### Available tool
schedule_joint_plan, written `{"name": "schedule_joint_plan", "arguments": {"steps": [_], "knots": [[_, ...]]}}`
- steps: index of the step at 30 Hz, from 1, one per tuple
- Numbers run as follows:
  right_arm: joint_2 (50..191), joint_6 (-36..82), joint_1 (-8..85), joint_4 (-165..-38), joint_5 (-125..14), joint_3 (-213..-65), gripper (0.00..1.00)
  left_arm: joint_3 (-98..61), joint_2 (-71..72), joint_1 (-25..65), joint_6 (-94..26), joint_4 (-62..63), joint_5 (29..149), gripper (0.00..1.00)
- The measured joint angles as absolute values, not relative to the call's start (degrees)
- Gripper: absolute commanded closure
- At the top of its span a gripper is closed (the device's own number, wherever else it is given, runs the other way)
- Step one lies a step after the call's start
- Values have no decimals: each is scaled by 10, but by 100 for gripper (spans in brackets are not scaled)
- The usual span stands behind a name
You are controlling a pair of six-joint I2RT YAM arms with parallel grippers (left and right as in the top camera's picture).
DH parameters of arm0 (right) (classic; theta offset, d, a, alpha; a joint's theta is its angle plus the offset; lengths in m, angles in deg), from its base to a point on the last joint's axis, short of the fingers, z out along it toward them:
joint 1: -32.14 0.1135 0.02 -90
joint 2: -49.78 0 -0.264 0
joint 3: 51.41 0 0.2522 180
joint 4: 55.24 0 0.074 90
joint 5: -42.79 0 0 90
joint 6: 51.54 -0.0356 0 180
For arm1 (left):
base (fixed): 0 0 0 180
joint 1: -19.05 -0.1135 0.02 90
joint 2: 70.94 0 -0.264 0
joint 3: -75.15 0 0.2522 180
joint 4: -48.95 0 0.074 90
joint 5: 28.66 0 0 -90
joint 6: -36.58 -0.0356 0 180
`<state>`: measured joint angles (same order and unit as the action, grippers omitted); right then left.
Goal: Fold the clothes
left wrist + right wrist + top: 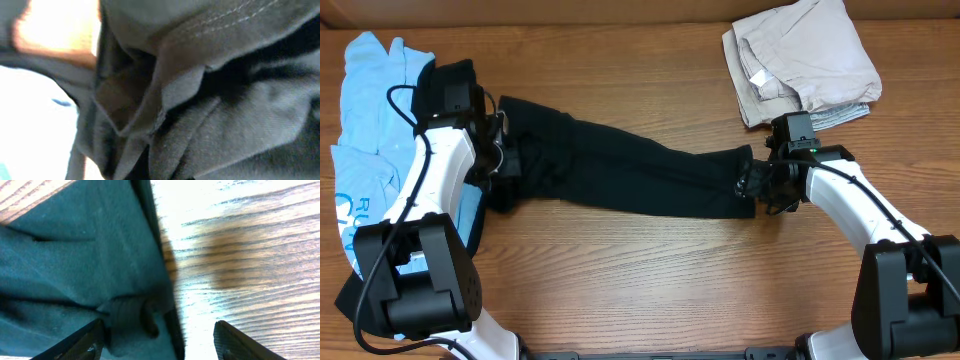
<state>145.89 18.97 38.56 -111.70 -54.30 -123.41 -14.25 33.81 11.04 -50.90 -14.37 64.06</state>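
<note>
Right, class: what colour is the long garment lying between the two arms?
The garment is plain black. The overhead view shows it best.

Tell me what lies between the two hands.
The black garment, stretched across the table from the left hand to the right hand; the overhead view shows it.

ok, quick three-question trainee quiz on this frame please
1. True or false: the beige pile lies apart from the black garment.
2. Which end effector is shut on the black garment? A left, B right, C both.
3. Fill in: the light blue T-shirt lies at the table's ____ side.
Key: 1 true. 2 A: the left end effector grips it; the right end effector is open. 3 left.
</note>
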Motion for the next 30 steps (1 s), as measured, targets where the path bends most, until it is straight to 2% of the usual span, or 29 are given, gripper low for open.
{"name": "schedule_joint_plan", "arguments": {"steps": [4,5,6,7,8,9,10,18,25,27,29,30], "knots": [[1459,190,386,-1116,-543,-1234,26,-143,340,110,-509,-93,619,95],[1459,190,386,-1117,-543,-1234,26,-143,342,110,-509,-84,617,87],[1459,190,386,-1117,-543,-1234,26,-144,345,110,-509,-80,615,72],[1459,190,386,-1116,-543,-1234,27,-144,349,110,-511,-78,612,45],[1459,190,386,-1115,-543,-1234,27,-144,354,110,-512,-77,610,24],[1459,190,386,-1113,-543,-1234,26,-145,361,110,-515,-76,608,7],[1459,190,386,-1110,-543,-1234,27,-145,368,110,-516,-76,606,0],[1488,198,386,-1057,-562,-1234,26,-163,402,110,-510,-124,622,0],[1516,212,386,-1013,-578,-1234,28,-364,403,110,-506,-308,687,0],[1526,216,386,-1011,-587,-1234,36,-436,403,110,-506,-361,701,0],[1529,220,386,-1006,-599,-1236,53,-493,403,110,-506,-395,710,0],[1531,221,386,-1003,-607,-1236,58,-523,403,110,-506,-416,714,0]]}}
